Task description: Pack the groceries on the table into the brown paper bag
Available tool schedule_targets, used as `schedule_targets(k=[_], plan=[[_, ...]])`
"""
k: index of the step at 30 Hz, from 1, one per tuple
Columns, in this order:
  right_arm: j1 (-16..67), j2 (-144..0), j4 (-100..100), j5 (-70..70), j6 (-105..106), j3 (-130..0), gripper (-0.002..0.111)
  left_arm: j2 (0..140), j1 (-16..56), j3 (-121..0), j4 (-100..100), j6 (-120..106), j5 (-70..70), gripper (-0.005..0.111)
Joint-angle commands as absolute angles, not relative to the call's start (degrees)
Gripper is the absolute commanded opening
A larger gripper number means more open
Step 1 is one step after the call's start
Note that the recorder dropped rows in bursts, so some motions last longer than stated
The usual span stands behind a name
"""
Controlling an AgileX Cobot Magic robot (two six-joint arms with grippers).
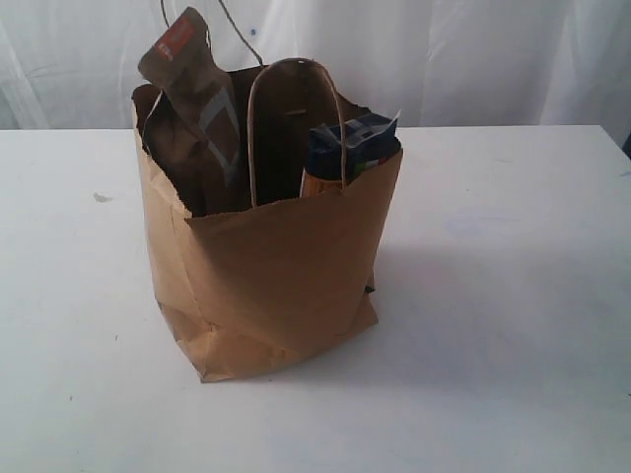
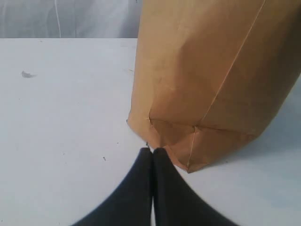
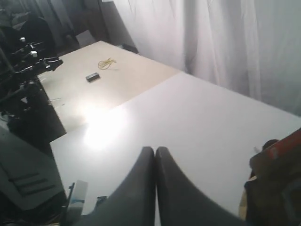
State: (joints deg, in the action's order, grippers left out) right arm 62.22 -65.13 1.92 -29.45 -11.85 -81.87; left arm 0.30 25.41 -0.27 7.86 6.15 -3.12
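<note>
The brown paper bag stands upright near the ctr of the table, mouth open & rim a bit crumpled. Inside, the dark-brown pouch w/ a red label leans at the bag's left side, its top poking well above the rim. The long orange-navy packet sits upright at the right side, also clear of the rim. Other groceries can't be made out, as the bag's interior is too dark. The left gripper is low over the tabletop, jaws nearly shut w/ nothing visible btwn them, tips just beside the bag's btm corner; touching or not, can't tell. The right gripper is fully closed & empty, above the white surface, w/ the pouch's red-labelled top at the edge of its view. A white curtain hangs behind.
</note>
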Motion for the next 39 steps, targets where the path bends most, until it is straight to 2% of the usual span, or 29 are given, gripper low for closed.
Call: schedule_targets(k=[1, 6, 11, 15, 19, 21, 24, 26, 27, 39], plan=[[61.3, -62.4, -2.0, -17.3, -7.5, -70.7, 0.0, 0.0, 25.1, 0.0, 8.5, 6.0, -3.0, 0.0], [58.2, -61.3, -2.0, -6.6, -7.6, -59.3, 0.0, 0.0, 25.1, 0.0, 8.5, 6.0, -3.0, 0.0], [55.8, -60.1, -1.9, -3.9, -7.3, -52.5, 0.0, 0.0, 25.1, 0.0, 8.5, 6.0, -3.0, 0.0], [52.1, -54.7, 3.8, 0.5, -7.3, -39.8, 0.0, 0.0, 25.1, 0.0, 8.5, 6.0, -3.0, 0.0], [46.4, -41.2, 4.4, 0.9, -7.3, -24.3, 0.0, 0.0, 25.1, 0.0, 8.5, 6.0, -3.0, 0.0], [40.2, -31.9, 4.4, 0.8, -7.5, -16.9, 0.0, 0.0, 25.1, 0.0, 8.5, 6.0, -3.0, 0.0], [28.4, -10.3, 3.8, -3.5, -7.5, -6.4, 0.0, 0.0, 25.1, 0.0, 8.5, 6.0, -3.0, 0.0], [21.6, 0.0, 2.4, -11.7, -7.5, -3.0, 0.0, 0.0, 25.1, 0.0, 8.5, 6.0, -3.0, 0.0], [19.3, 0.0, 1.7, -13.5, -7.5, -2.2, 0.0, 0.0, 25.1, 0.0, 8.5, 6.0, -3.0, 0.0], [11.0, 0.0, 0.8, -18.4, -8.0, 0.0, 0.0, 0.0, 25.1, 0.0, 8.5, 6.0, -3.0, 0.0]])
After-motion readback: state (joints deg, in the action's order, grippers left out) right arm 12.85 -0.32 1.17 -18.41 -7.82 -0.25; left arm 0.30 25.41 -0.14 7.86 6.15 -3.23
